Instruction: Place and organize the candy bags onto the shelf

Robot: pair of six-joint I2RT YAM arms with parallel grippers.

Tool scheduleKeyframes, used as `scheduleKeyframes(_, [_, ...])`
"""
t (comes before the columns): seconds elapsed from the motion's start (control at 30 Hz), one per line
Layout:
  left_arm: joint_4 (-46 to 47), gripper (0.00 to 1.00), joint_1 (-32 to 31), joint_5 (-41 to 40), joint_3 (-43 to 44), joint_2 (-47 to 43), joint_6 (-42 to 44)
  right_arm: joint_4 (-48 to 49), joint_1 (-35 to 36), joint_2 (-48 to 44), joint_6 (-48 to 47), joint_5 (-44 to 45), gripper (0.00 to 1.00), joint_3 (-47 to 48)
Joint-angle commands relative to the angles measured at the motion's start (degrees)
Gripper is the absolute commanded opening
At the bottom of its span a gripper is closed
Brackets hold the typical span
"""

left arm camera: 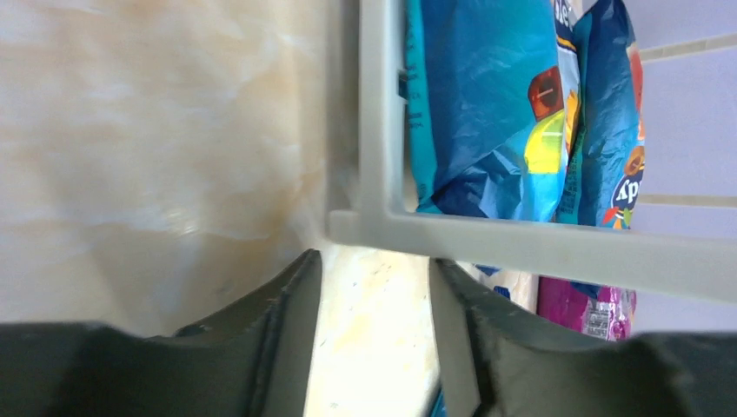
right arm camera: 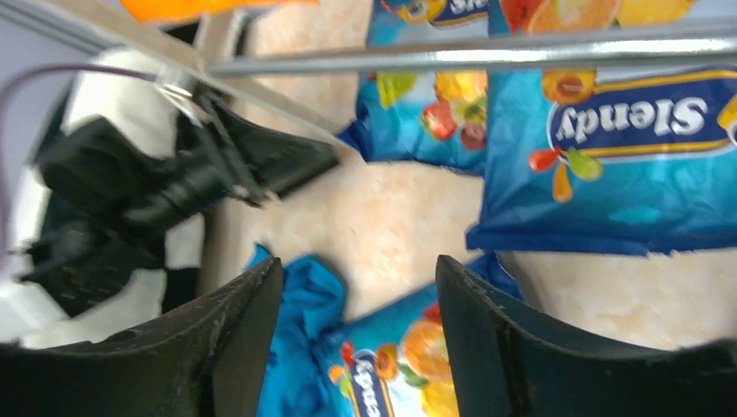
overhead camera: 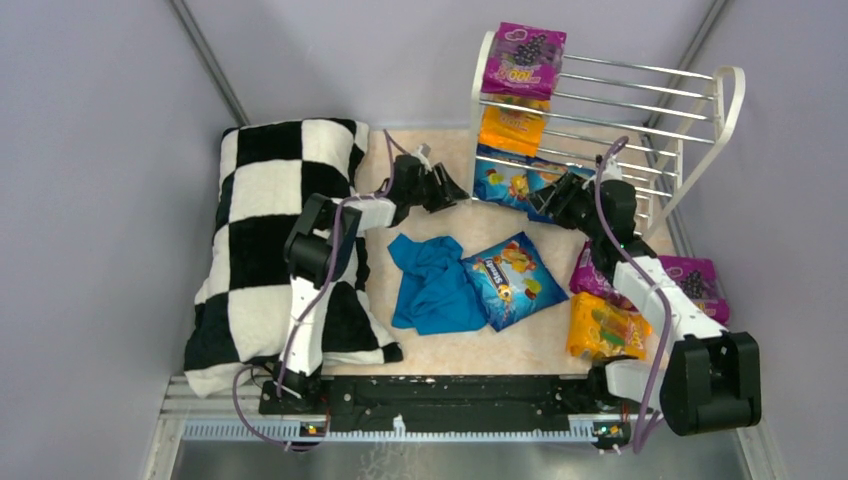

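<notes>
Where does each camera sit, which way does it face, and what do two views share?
Top external: above and behind the bases, looking down at table, shelf, pillow; left arm and right arm show.
Left wrist: low beside the shelf's side frame, facing blue candy bags behind it; own open jaws below.
Right wrist: before the shelf, facing those bags and the left arm; own open jaws below.
Shared: both wrist views show those bags.
</notes>
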Motion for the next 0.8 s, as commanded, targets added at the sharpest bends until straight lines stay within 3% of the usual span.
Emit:
scheduleKeyframes(0.0, [0.6,0.67,3.4,1.3,-10.5,-14.3,-2.9,-15.0,2.7,-4.0,-10.1,-0.5,0.68,1.9])
scheduleKeyframes(0.07, [1.6,0.77,3.7,3.3,-16.3,-20.9,-3.8,-17.1,5.7,-5.2,-10.5,0.8,0.73,1.0])
scheduleKeyframes(0.23, [-3.8,0.90,3.9,7.3,-22.7,-37.3,-2.8,-21.0,10.8,-5.4,-10.4,1.0,0.79,-0.2])
scheduleKeyframes(0.37, [-18.1,0.98,4.5,8.0,-16.4,-47.3,6.7,-28.2,10.8,-4.7,-11.1,5.5,0.82,2.1])
scheduleKeyframes(0.47, [-27.9,0.99,4.7,6.2,-9.6,-52.5,15.9,-32.4,10.7,-7.1,-10.7,12.5,0.85,3.1])
scheduleKeyframes(0.6, [-37.1,0.99,4.6,-0.1,-3.2,-57.3,27.4,-38.8,10.5,-9.4,-5.7,23.3,0.91,4.5])
scheduleKeyframes(0.77, [-35.6,0.99,3.7,-12.7,-12.3,-61.0,32.4,-48.9,9.9,-9.8,2.1,26.3,0.93,6.9])
